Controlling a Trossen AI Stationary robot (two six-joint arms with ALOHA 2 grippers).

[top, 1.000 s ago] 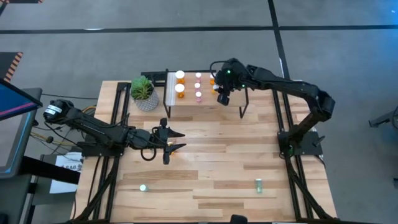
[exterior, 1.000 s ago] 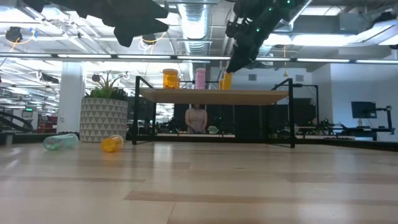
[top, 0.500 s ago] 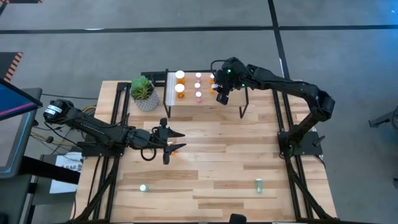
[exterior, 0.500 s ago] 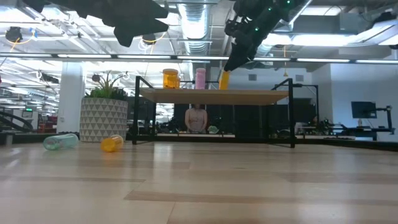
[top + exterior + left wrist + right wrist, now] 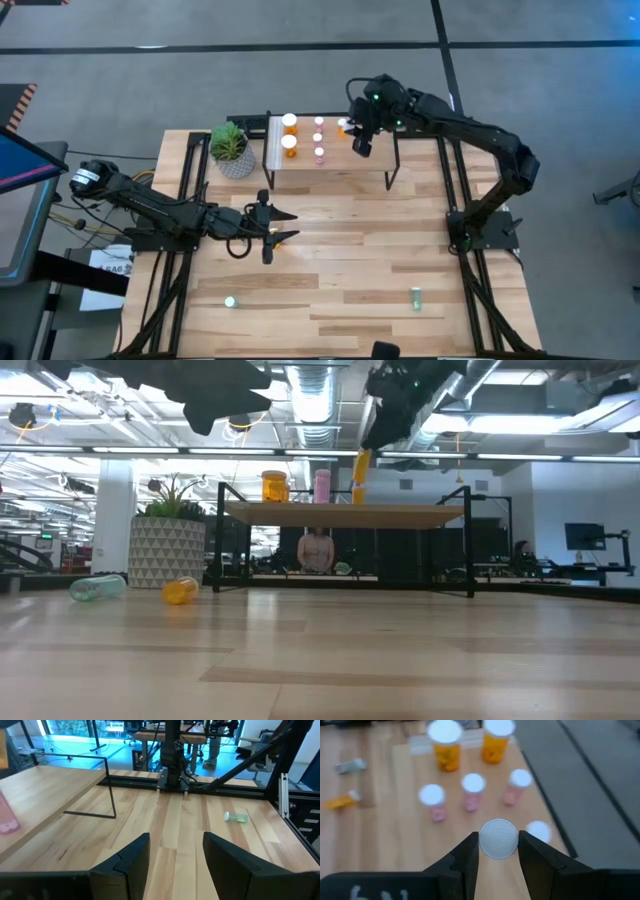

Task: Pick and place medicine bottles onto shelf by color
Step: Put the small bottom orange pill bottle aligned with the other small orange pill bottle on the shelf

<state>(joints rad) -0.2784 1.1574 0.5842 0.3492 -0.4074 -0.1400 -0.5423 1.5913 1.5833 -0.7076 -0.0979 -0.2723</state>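
Your right pincer (image 5: 498,851) is clamped on the white cap of a small orange cylindrical medicine bottle (image 5: 359,478), which hangs below it with its long axis upright. In the low view its base is clear of the low light-wood shelf on thin black legs (image 5: 372,170), so the bottle is above the shelf and not touching it. What the next move turns on, as I judge it, is what lies straight beneath: from the right wrist view, the held bottle hangs over bare shelf wood, just beside another white-capped bottle (image 5: 538,831) on the side toward the shelf's edge; you cannot tell that one's colour. The three small pink bottles (image 5: 473,792) stand in a row farther along the shelf, and the two larger orange bottles (image 5: 445,743) are beyond them, near the shelf's white-strip end. So the orange group lies ahead of the pincer, past the pink row.

Your left pincer (image 5: 172,857) waits with its fingers spread and empty, well above the plank surface (image 5: 380,250), well apart from the shelf on the shelf's open side. Bottles not yet on the shelf are nearer to it than to the right arm: a small orange one (image 5: 180,591) and a pale green-teal one (image 5: 98,588) lying on their sides on the surface, plus another pale green bottle (image 5: 235,817) lying ahead of the left pincer. A potted green plant in a patterned white pot (image 5: 231,150) sits just beside the shelf's white-strip end.
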